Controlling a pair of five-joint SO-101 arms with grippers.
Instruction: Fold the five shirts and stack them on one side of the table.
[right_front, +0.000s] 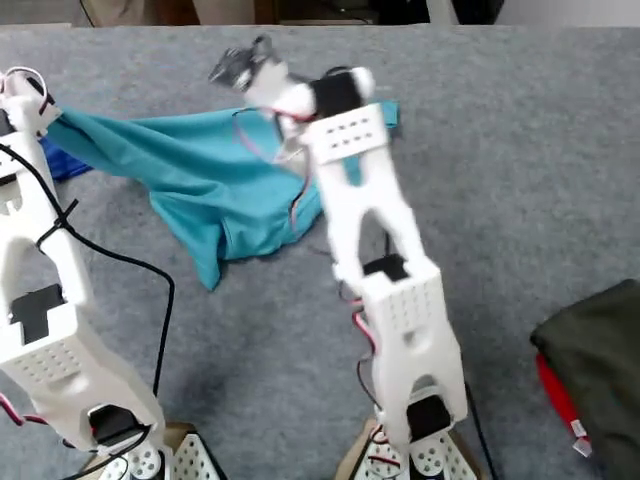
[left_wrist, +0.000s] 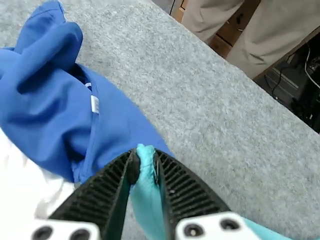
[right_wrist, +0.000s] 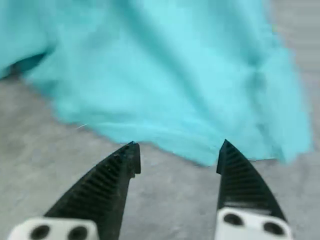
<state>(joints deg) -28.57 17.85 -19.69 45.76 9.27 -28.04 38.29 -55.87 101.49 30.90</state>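
Note:
A teal shirt (right_front: 215, 175) lies crumpled across the far middle of the grey table, one corner stretched out to the left. My left gripper (left_wrist: 145, 162) is shut on that corner, pinching a fold of teal cloth (left_wrist: 146, 195) between its jaws; from above it sits at the far left edge (right_front: 35, 100). My right gripper (right_wrist: 178, 150) is open, its fingers hovering just over the hem of the teal shirt (right_wrist: 165, 75) with nothing between them. In the high view it is at the shirt's far side (right_front: 240, 65).
A blue shirt (left_wrist: 50, 110) is bunched beside the left gripper at the table's left edge (right_front: 65, 160), with white cloth (left_wrist: 20, 195) next to it. A dark shirt (right_front: 600, 350) over something red (right_front: 555, 390) lies at the right edge. Bare grey table (right_front: 520, 180) lies between.

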